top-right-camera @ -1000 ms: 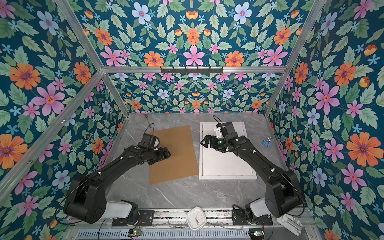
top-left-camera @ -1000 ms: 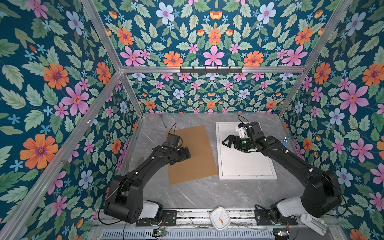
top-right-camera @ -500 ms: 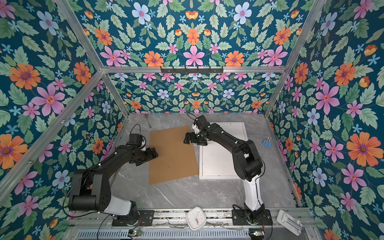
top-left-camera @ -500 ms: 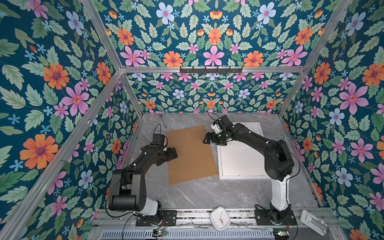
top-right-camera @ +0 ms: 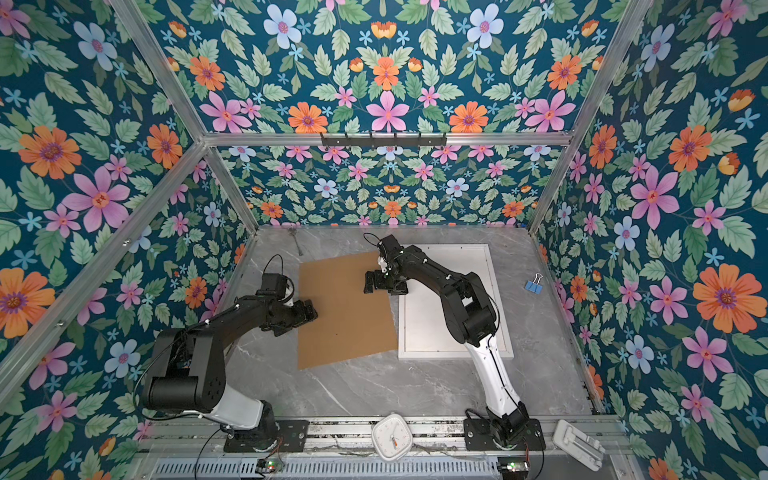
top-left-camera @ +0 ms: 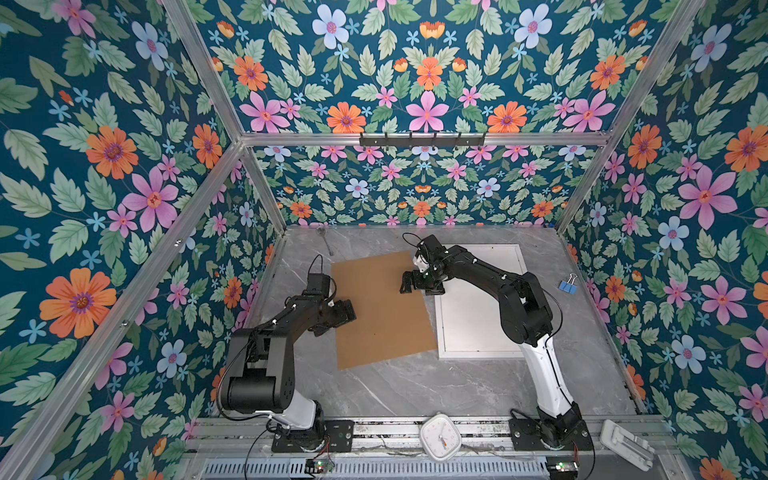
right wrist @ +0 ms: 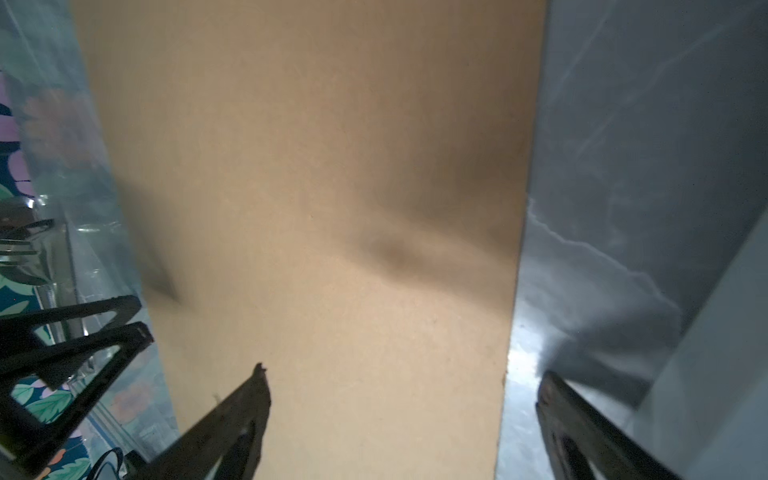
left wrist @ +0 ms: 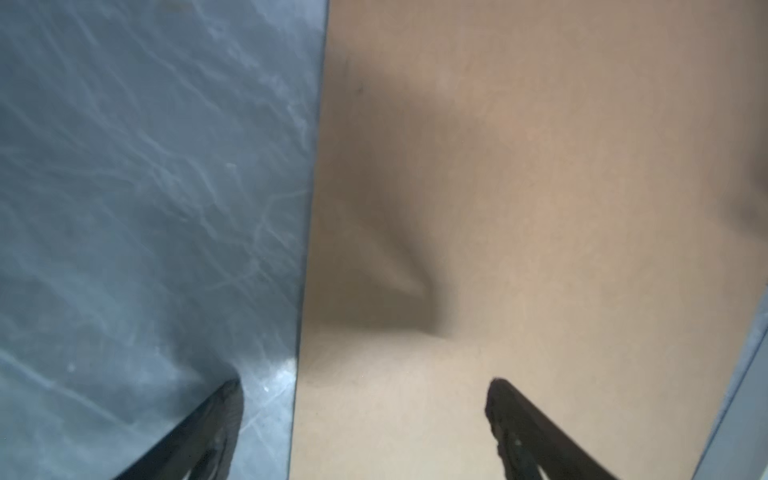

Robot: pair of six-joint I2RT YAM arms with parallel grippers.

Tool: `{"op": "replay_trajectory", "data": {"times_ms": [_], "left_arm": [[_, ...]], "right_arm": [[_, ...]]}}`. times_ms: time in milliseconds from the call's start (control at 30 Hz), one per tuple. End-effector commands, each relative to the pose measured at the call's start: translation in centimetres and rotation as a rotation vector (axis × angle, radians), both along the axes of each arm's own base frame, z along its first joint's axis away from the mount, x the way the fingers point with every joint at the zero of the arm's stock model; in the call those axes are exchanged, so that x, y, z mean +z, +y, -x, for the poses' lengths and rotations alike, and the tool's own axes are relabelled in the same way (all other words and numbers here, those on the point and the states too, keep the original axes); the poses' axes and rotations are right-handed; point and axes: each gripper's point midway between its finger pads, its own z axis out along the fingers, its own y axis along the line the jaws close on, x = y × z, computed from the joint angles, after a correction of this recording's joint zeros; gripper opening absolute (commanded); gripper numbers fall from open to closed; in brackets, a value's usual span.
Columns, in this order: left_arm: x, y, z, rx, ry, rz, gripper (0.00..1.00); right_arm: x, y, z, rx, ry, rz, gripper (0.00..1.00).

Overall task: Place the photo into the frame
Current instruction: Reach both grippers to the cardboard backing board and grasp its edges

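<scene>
The white frame (top-left-camera: 478, 354) (top-right-camera: 453, 354) lies flat on the right of the table. Only a plain white surface shows inside it, and the photo is hidden. A brown backing board (top-left-camera: 382, 316) (top-right-camera: 345, 320) lies to the left of the frame. My left gripper (top-left-camera: 345, 312) (top-right-camera: 309, 313) (left wrist: 365, 384) is open and low over the board's left edge, one finger over the table and one over the board (left wrist: 498, 208). My right gripper (top-left-camera: 422, 284) (top-right-camera: 384, 284) (right wrist: 404, 374) is open and straddles the board's (right wrist: 332, 208) right edge next to the frame.
A blue binder clip (top-left-camera: 567, 286) (top-right-camera: 533, 286) lies right of the frame. A white clock (top-left-camera: 440, 436) sits on the front rail, with a white holder (top-left-camera: 627, 444) at the front right. A hook rack (top-left-camera: 422, 139) hangs on the back wall. Floral walls enclose the table.
My right gripper has swung left from above the frame to the board's right edge. My left gripper has drawn back left to the board's left edge. Both stay open.
</scene>
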Motion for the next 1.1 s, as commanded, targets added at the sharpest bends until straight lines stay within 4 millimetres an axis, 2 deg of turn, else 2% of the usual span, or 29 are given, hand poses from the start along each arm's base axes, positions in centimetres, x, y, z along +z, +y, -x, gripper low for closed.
{"op": "replay_trajectory", "data": {"times_ms": [0, 200, 500, 1067], "left_arm": [[-0.3, -0.9, 0.1, -0.018, 0.004, 0.05, 0.92], [-1.1, -1.5, 0.6, -0.029, 0.031, 0.087, 0.89], [-1.5, -2.0, 0.9, -0.038, 0.05, 0.114, 0.86], [0.1, -3.7, 0.3, -0.067, 0.037, 0.214, 0.84]], "right_arm": [[-0.8, -0.9, 0.8, -0.026, 0.041, 0.042, 0.99], [-0.6, -1.7, 2.1, -0.047, 0.071, 0.046, 0.99], [-0.3, -1.0, 3.5, -0.026, 0.136, -0.004, 0.98], [-1.2, -0.9, 3.8, -0.076, 0.193, -0.081, 0.95]]}}
